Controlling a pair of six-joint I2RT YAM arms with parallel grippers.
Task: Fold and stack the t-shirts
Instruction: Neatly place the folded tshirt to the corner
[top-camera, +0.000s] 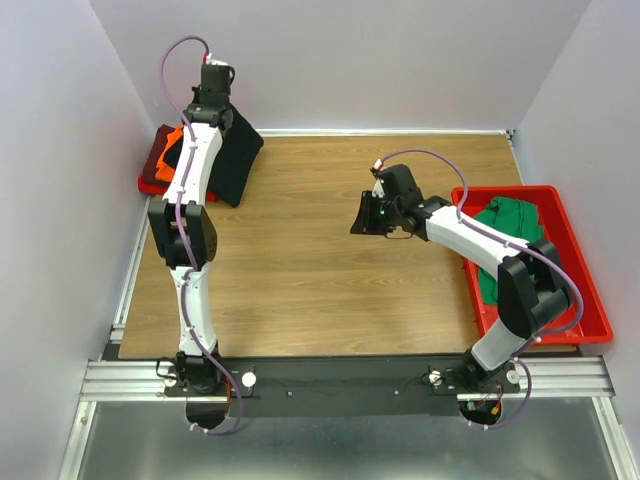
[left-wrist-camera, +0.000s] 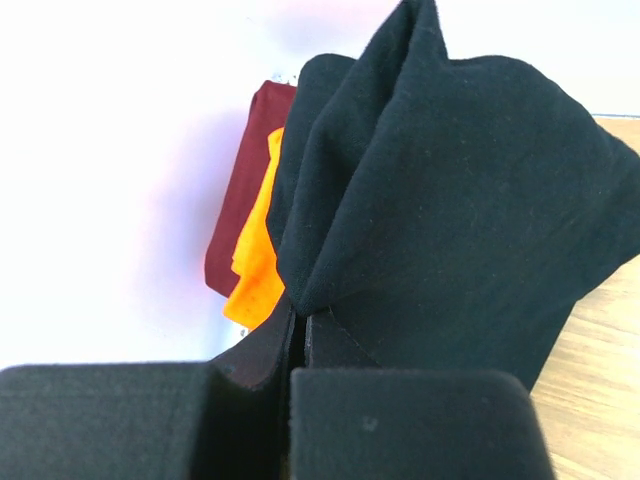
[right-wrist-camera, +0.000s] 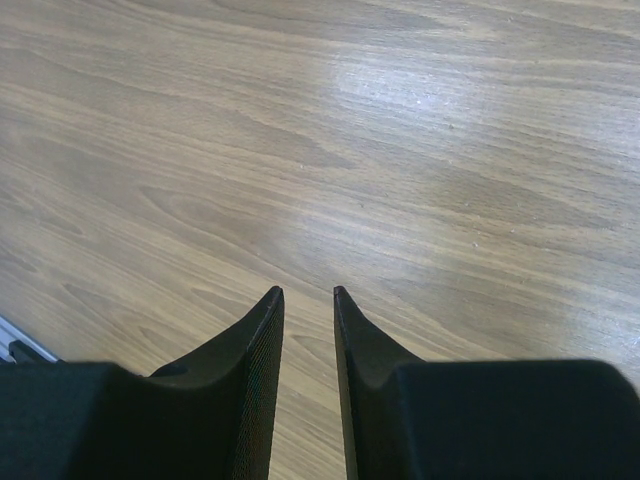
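Observation:
The black t-shirt (top-camera: 236, 160) (left-wrist-camera: 450, 200) hangs bunched at the far left of the table, with my left gripper (top-camera: 218, 112) (left-wrist-camera: 298, 318) shut on its top edge. Just behind and to its left lies the orange t-shirt (top-camera: 174, 136) (left-wrist-camera: 255, 270) on top of the dark red t-shirt (top-camera: 153, 168) (left-wrist-camera: 245, 170), against the wall. Over the middle right of the wooden table (top-camera: 300, 270), my right gripper (top-camera: 368, 218) (right-wrist-camera: 307, 292) stands open with nothing between its fingers. The green t-shirt (top-camera: 510, 235) lies crumpled in the bin.
A red plastic bin (top-camera: 590, 300) holding the green shirt stands at the right edge of the table. White walls close in the left, back and right sides. A metal rail (top-camera: 340, 375) with both arm bases runs along the near edge.

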